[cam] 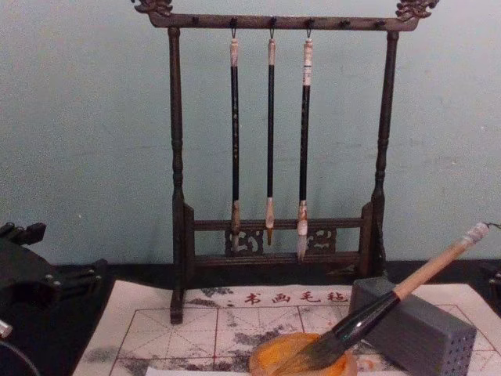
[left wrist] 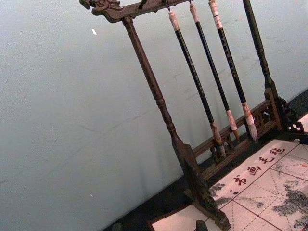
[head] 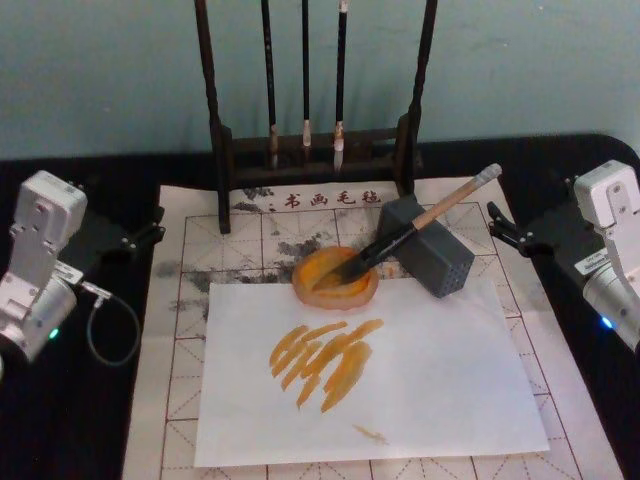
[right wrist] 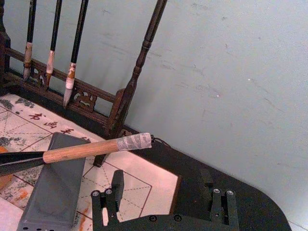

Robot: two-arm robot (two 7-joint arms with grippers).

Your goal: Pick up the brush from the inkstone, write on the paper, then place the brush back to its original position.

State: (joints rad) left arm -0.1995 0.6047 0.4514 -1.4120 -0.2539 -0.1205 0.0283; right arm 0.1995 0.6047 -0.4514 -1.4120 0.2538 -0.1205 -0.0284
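Black bench (head: 60, 440) carries the grid paper (head: 170, 420). Farther, the brush (head: 425, 218), probably light and stiff, rests bristles in the orange inkstone (head: 325, 295), handle on a grey block (head: 440, 262): grasp mid-handle. Right gripper (right wrist: 162, 180) gapes empty nearby; left gripper (head: 145, 232) parked, also open and empty.

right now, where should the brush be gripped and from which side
Grip the brush by its bare wooden handle, between the grey block and the taped end. Come from the robot's right with the open right gripper: the handle slopes up that way, free past the block, while the bristles lie in the inkstone. The left gripper is parked far left.
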